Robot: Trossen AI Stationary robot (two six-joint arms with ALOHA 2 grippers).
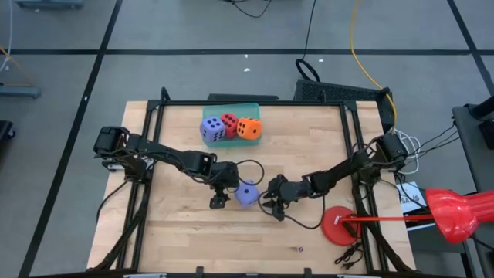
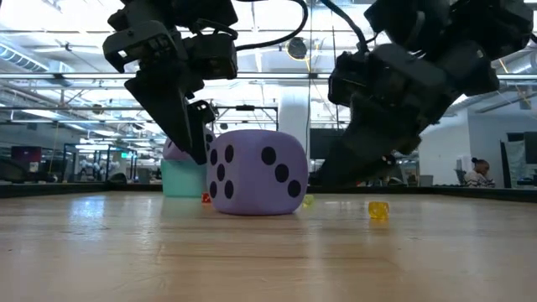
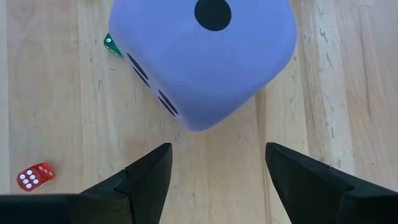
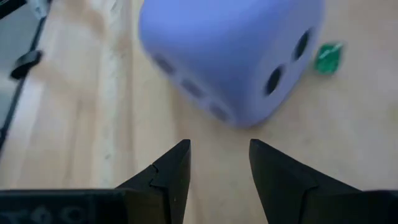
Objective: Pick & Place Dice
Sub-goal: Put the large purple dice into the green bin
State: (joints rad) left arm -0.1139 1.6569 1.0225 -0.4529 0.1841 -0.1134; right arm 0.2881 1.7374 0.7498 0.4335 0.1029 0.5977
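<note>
A purple-blue die (image 1: 247, 193) sits on the wooden table (image 1: 185, 232) between my two grippers. My left gripper (image 3: 214, 168) hovers just beside it, fingers spread apart and empty. My right gripper (image 4: 219, 163) faces it from the other side, fingers partly apart, holding nothing. Three more dice (image 1: 230, 127) rest on the teal tray (image 1: 231, 107).

- Purple-blue die (image 1: 246, 194): soft cube with dark pips, resting flat on the bare wood near the table's middle, a single pip facing up.
- Second purple-blue die (image 1: 212, 130), red die (image 1: 229, 123) and orange die (image 1: 248, 128): huddled touching in a row at the table's far edge.
</note>
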